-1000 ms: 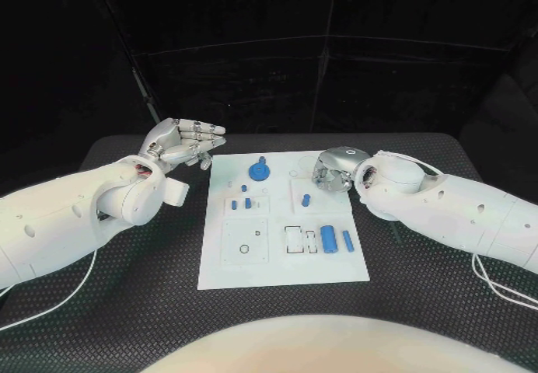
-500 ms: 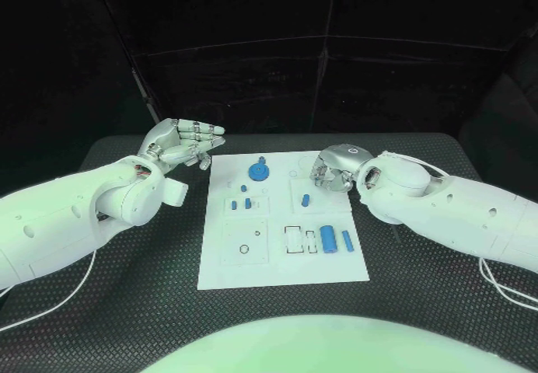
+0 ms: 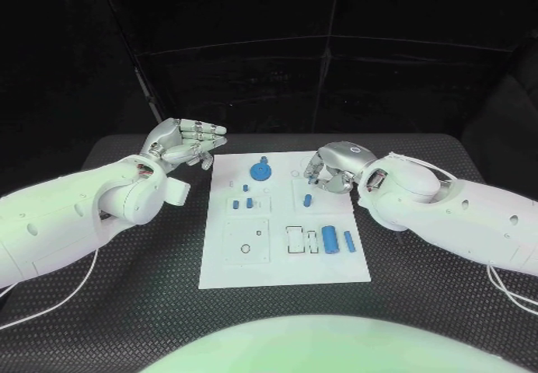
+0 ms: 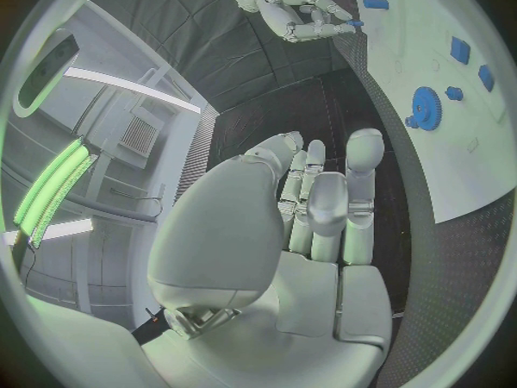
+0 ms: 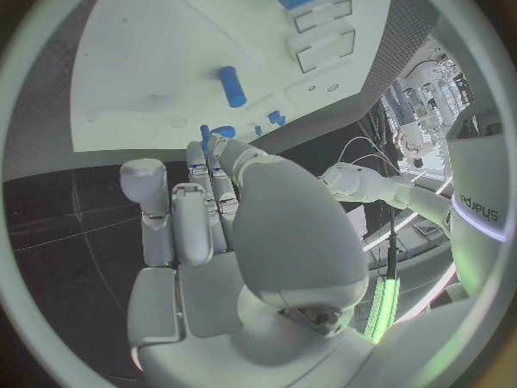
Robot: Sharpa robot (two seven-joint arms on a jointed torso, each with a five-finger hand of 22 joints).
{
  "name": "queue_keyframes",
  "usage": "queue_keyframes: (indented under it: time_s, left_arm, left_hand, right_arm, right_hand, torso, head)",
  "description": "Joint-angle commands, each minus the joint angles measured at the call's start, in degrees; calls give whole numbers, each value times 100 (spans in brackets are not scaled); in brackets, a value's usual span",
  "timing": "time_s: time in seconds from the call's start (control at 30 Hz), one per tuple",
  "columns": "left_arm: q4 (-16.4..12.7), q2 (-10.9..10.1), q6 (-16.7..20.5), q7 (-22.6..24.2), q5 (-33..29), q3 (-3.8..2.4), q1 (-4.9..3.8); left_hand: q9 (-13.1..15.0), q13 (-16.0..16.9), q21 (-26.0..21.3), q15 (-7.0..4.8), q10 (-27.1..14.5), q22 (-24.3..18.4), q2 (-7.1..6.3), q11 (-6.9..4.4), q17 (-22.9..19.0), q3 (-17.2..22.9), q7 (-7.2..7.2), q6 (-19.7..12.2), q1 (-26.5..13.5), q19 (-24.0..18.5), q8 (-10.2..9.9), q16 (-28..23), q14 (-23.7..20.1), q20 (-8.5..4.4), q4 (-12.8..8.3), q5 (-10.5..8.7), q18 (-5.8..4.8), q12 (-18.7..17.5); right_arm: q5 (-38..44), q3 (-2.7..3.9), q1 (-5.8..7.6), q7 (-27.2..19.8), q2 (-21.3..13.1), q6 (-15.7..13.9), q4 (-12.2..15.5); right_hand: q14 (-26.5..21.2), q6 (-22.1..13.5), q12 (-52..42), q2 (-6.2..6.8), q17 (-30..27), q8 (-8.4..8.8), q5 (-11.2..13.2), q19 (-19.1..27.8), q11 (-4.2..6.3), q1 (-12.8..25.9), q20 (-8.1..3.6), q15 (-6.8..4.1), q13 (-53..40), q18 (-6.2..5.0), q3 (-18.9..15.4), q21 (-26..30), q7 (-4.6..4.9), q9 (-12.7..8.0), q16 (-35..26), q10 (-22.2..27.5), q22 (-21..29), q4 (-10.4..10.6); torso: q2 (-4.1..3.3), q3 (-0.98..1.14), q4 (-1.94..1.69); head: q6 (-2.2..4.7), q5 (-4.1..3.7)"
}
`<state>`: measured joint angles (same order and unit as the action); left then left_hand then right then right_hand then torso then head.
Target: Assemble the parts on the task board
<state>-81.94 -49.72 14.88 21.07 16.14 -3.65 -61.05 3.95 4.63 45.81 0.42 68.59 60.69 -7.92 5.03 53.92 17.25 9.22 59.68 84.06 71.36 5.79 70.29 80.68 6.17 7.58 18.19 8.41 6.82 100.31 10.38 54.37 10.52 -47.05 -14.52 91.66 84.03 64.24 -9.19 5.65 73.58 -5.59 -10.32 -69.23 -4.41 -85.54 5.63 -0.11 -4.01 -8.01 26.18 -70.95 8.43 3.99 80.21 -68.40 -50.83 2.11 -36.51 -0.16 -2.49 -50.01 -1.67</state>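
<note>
**Task board at mid-table, both hands at its far corners**

Task board (image 3: 283, 264) lies flat in the middle of the black table (image 3: 134, 303). A blue gear (image 3: 260, 170) sits near its far edge, a blue cylinder (image 3: 330, 238) toward its near right. The left hand (image 3: 183, 141) hovers off the far left corner, fingers curled in, holding nothing. The right hand (image 3: 333, 165) hangs over the far right part, fingers curled; whether it holds anything cannot be told.
</note>
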Motion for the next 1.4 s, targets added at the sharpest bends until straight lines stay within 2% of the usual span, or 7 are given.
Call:
queue_keyframes:
  time_s: [0.03,0.33,0.57,0.63,0.73,0.87,1.4]
  left_arm:
    - [-8,17,3,50,-43,-8,-3]
    - [-13,71,-8,63,-43,-8,1]
    - [-20,137,-24,64,-56,-8,1]
    - [-22,150,-26,59,-57,-8,1]
    - [-21,168,-30,56,-59,-7,1]
    - [-23,193,-33,57,-60,-7,1]
    - [3,238,-67,52,-61,-7,0]
  left_hand:
    - [-8,3,-18,-4,-18,-9,20,21,0,21,31,2,-37,-37,-22,-22,-49,1,3,-26,47,-21]
    - [-9,2,-26,0,-27,-13,17,25,-9,21,35,-4,-42,-41,-28,-26,-53,4,2,-27,48,-25]
    - [-10,2,-27,1,-29,-13,16,26,-13,20,36,-6,-44,-41,-29,-28,-54,5,2,-28,47,-26]
    - [-10,2,-29,2,-31,-14,14,27,-22,19,36,-7,-47,-43,-30,-32,-57,6,3,-28,48,-26]
    - [-10,2,-30,2,-31,-14,14,27,-23,19,36,-7,-47,-43,-30,-33,-58,6,3,-29,48,-26]
    - [-10,2,-30,2,-31,-14,14,27,-23,19,36,-7,-47,-43,-30,-33,-58,6,3,-29,48,-26]
    - [-10,2,-30,2,-31,-14,14,27,-23,19,36,-7,-47,-43,-30,-33,-58,6,3,-29,48,-26]
  right_arm:
    - [-150,4,9,-75,49,-249,183]
    - [-341,0,-16,-255,397,-232,417]
    - [-347,-14,-256,-375,669,-173,346]
    - [-322,-160,-319,-398,703,-171,320]
    - [-293,-295,-363,-423,770,-161,254]
    - [-227,-410,-398,-439,866,-164,145]
    - [-124,-489,-430,-441,981,-84,26]
  right_hand:
    - [303,32,20,18,5,27,1,-19,-2,46,8,-17,-2,56,30,-35,13,3,27,-16,-8,0]
    - [303,36,25,28,4,32,-30,-17,-5,71,9,-16,-3,56,68,-41,18,3,30,-17,-9,-29]
    - [303,36,26,28,6,33,-35,-16,-6,76,9,-16,-3,55,75,-40,19,3,32,-17,-7,-33]
    - [303,34,29,29,8,36,-41,-11,-8,82,10,-15,-2,54,82,-38,21,3,34,-14,-1,-38]
    - [303,34,29,29,8,36,-41,-11,-8,82,10,-15,-2,54,82,-38,21,3,34,-14,-1,-38]
    - [303,31,32,30,6,39,-47,-10,-9,87,11,-14,-2,54,90,-38,22,2,33,-11,0,-46]
    - [303,31,34,31,7,40,-51,-9,-11,93,11,-13,-2,54,99,-39,24,2,34,-10,0,-53]
  torso:
    - [-4,-1,-6]
    - [-4,-12,-16]
    - [-2,-23,-19]
    - [-2,-12,-3]
    - [-3,-6,-4]
    - [-4,-5,3]
    - [0,-4,3]
  head:
    - [1,49]
    - [1,244]
    - [1,398]
    - [1,457]
    - [1,519]
    - [1,590]
    - [1,712]
